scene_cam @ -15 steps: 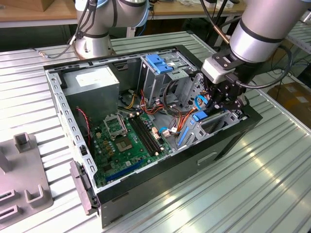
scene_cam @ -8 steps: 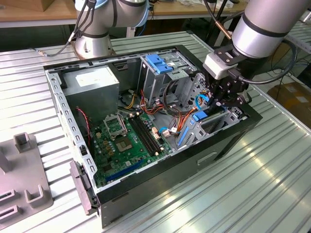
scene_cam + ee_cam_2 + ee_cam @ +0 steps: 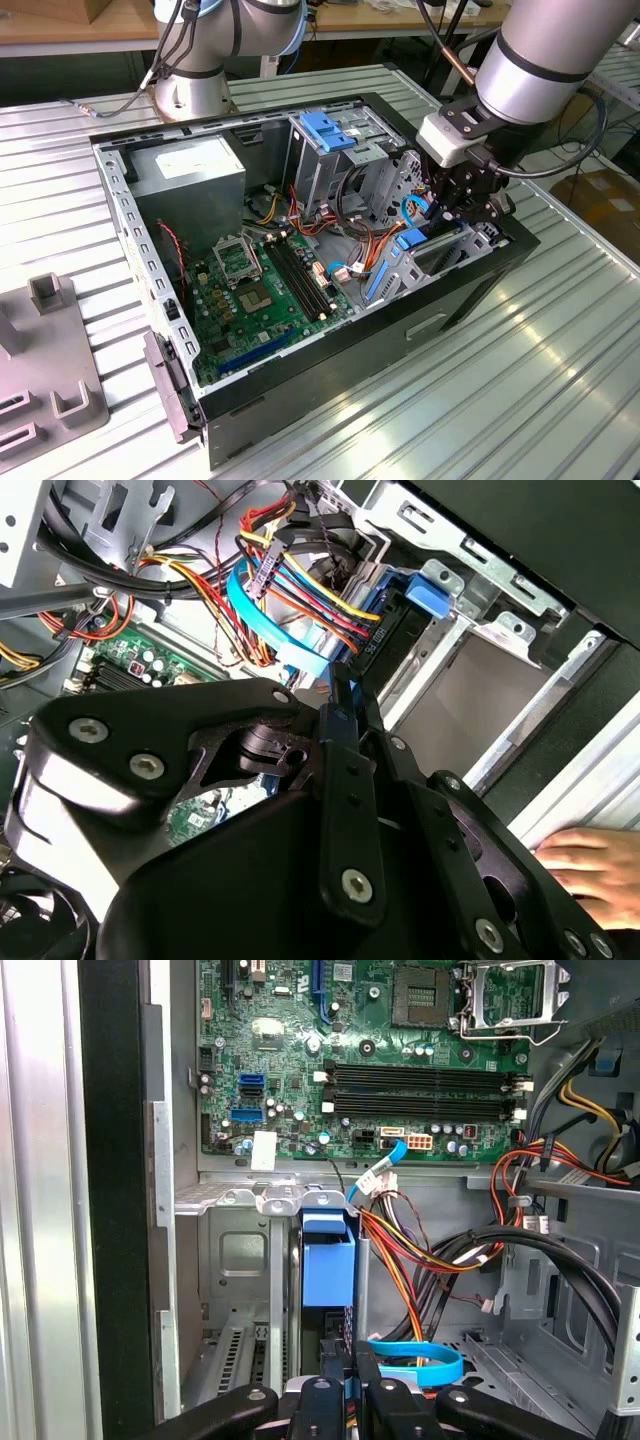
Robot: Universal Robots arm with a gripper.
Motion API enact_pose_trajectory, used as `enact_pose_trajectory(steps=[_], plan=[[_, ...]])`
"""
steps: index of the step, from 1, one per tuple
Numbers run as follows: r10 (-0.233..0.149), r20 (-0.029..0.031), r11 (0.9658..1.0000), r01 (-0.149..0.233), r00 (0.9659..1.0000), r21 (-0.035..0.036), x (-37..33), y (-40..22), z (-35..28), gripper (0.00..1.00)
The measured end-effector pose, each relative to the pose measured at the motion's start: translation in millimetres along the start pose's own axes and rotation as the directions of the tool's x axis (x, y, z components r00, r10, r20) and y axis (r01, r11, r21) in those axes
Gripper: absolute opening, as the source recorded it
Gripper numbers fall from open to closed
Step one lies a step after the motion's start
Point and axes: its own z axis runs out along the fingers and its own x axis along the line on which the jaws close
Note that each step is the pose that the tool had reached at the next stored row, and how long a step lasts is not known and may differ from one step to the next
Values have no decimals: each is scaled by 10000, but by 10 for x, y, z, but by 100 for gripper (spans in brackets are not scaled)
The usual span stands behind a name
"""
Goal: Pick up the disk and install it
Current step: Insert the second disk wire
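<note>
Your gripper (image 3: 462, 213) clamps the disk (image 3: 328, 1270), blue-railed and edge-on, in the drive bay, away from the motherboard (image 3: 400, 1070).

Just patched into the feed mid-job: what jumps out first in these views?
The open computer case on the ribbed metal table, its green motherboard laid bare. The pincer reaches into the drive bay at the exterior view's right, among coloured cables, closed on the blue-railed disk standing on edge in the bay. In the second wrist view, a person's hand rests beside the case.
</note>
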Motion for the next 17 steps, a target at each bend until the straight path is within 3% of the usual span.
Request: enact_pose_trajectory(steps=[8, 13, 16, 17], plan=[[14, 103, 10000, -14, 9999, 3, 6, 4, 30, 16], [14, 103, 10000, -14, 9999, 2, 16, 9, 64, 16], [13, 114, 10000, -13, 9999, 14, 12, 11, 54, 17], [13, 117, 10000, -13, 9999, 15, 9, 6, 15, 17]])
